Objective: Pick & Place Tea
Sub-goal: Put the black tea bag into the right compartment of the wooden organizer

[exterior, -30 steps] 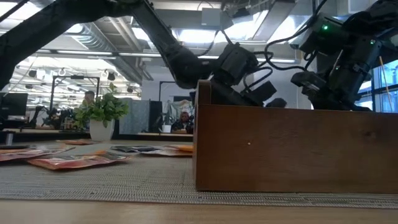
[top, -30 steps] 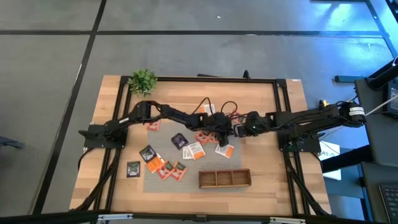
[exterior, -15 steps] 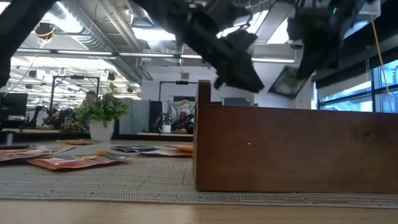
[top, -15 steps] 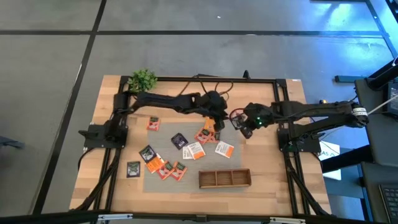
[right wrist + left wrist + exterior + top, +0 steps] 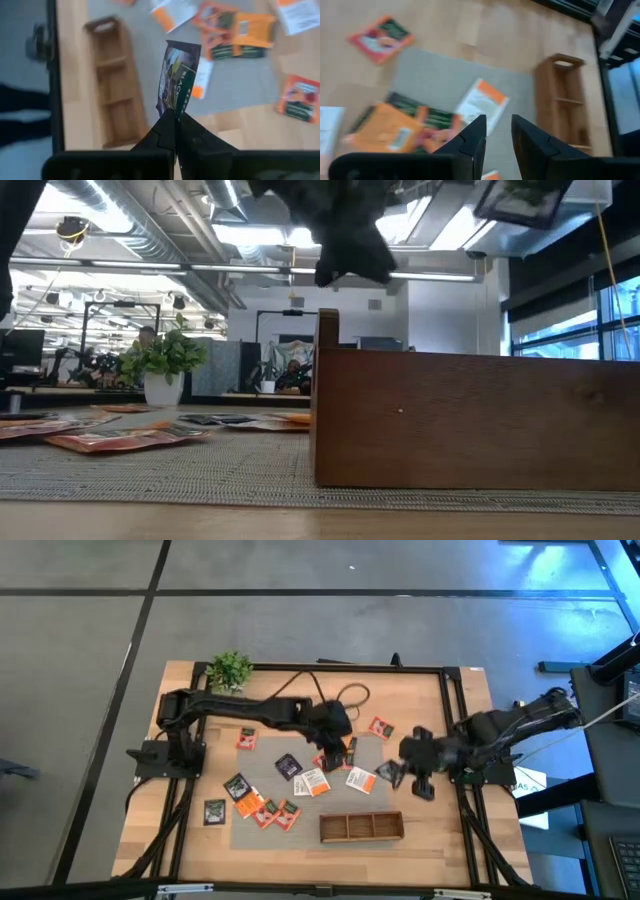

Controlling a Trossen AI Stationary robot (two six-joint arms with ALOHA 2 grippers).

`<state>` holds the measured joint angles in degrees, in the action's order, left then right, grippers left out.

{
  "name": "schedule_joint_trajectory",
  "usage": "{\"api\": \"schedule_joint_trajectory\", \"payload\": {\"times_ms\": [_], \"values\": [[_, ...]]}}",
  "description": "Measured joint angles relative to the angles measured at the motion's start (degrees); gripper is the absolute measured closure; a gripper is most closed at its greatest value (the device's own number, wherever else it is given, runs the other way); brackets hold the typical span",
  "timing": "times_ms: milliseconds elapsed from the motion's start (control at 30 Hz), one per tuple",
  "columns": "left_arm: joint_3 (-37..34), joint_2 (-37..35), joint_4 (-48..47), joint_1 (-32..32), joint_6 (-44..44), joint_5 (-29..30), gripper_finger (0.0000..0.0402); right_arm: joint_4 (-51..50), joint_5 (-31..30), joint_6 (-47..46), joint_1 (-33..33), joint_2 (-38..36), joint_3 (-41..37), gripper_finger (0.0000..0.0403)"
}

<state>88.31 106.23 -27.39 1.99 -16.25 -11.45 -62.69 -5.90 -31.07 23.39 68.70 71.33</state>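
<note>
Swinging clear of the middle of the table, the right gripper (image 5: 393, 774) now hangs off the right end of the grey mat (image 5: 262, 762), where a second ago it was nose to nose with the left arm over the pile. Its fingers are clamped tight on a dark sachet (image 5: 178, 79), pinched by one edge and standing up from the tips in the right wrist view. Just ahead of it lies the wooden tray (image 5: 361, 827), three compartments in a row, looking empty from above. So a bag is picked and the carry is on; next comes lining the sachet up over one compartment, coming down close and letting go so the flat packet drops inside rather than catching on a divider. Over on the other side, the left gripper (image 5: 495, 131) hovers above the mat with its fingers a little apart and nothing between them, a white-and-orange sachet (image 5: 482, 104) and an orange sachet (image 5: 390, 129) below it. The rest of the tea sits scattered on the mat and bare wood, with a potted plant (image 5: 229, 668) at the far corner.
</note>
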Motion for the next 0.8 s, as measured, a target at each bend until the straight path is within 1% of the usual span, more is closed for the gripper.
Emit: {"api": "schedule_joint_trajectory", "payload": {"times_ms": [100, 267, 333, 500, 700, 800], "values": [[0.02, 0.03, 3.14, -3.27, -2.14, 1.72, 0.0313, -2.32, 1.40, 0.13, 3.98, 4.37, 2.00, 0.0398], [0.02, 0.16, 4.91, -7.28, -1.61, 10.06, 0.0313, -3.00, 1.45, 0.09, 9.97, 10.48, 2.56, 0.0398], [0.02, 0.16, 4.84, -8.41, -1.21, 11.92, 0.0313, -2.77, 0.91, 0.41, 11.83, 12.59, 2.56, 0.0398], [0.02, 0.16, 4.21, -10.60, -1.13, 13.02, 0.0313, -2.62, -3.75, 4.42, 14.53, 16.92, 2.56, 0.0398], [0.02, 0.16, 4.39, -12.72, -1.78, 13.43, 0.0313, -2.12, -4.07, 4.94, 14.76, 21.13, 2.56, 0.0398], [0.02, 0.16, 4.41, -13.60, -2.81, 13.45, 0.0313, -0.79, -3.76, 6.64, 14.76, 22.74, 2.56, 0.0398]]}}
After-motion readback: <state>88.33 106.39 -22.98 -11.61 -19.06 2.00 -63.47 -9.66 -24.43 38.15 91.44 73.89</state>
